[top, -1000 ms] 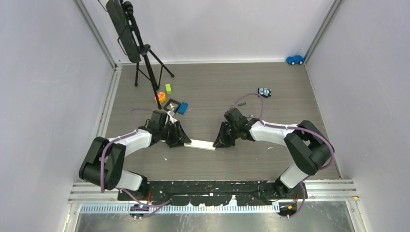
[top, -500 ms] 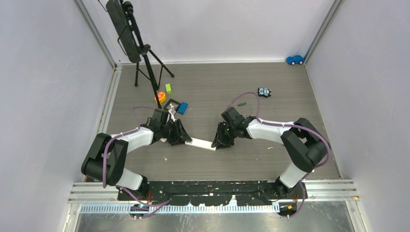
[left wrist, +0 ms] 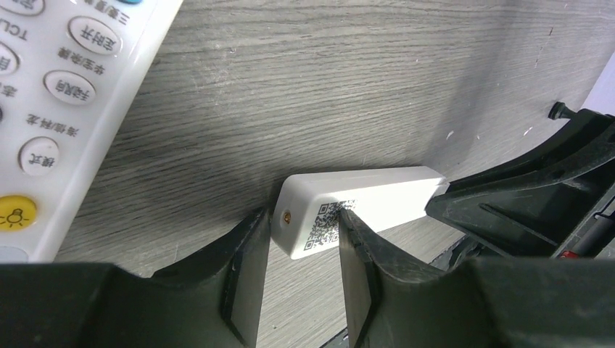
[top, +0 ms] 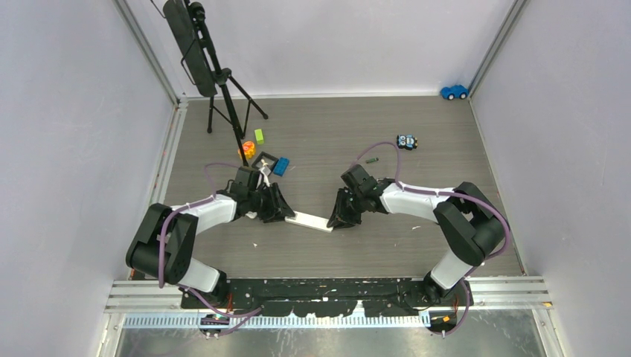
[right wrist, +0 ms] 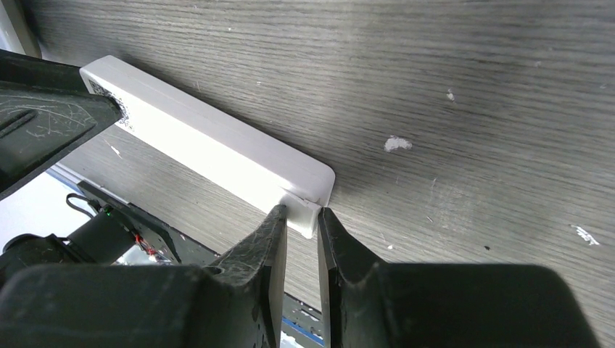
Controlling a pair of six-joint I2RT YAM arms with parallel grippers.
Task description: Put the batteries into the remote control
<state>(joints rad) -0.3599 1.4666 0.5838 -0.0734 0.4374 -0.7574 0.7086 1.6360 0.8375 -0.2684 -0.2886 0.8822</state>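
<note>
A slim white remote control [top: 311, 222] lies on the grey wood floor between my two grippers. My left gripper [top: 285, 215] grips its left end, the one with a QR code [left wrist: 328, 217], between its jaws [left wrist: 304, 214]. My right gripper [top: 336, 220] pinches the remote's other end corner [right wrist: 303, 214]; the white body [right wrist: 210, 148] runs away to the upper left. One slim dark battery [top: 371, 160] lies on the floor behind the right arm. A second white remote with buttons [left wrist: 65, 109] lies at the left wrist view's left edge.
A black tripod [top: 216, 82] stands at the back left. A small black tray [top: 266, 161], a blue block [top: 281, 166], a green block [top: 259, 135] and an orange toy [top: 247, 150] lie behind the left gripper. Toy cars sit at mid-back [top: 406, 141] and in the far right corner [top: 454, 91].
Over the last second both grippers and the white remote stayed almost in place. In the last half second almost nothing moved.
</note>
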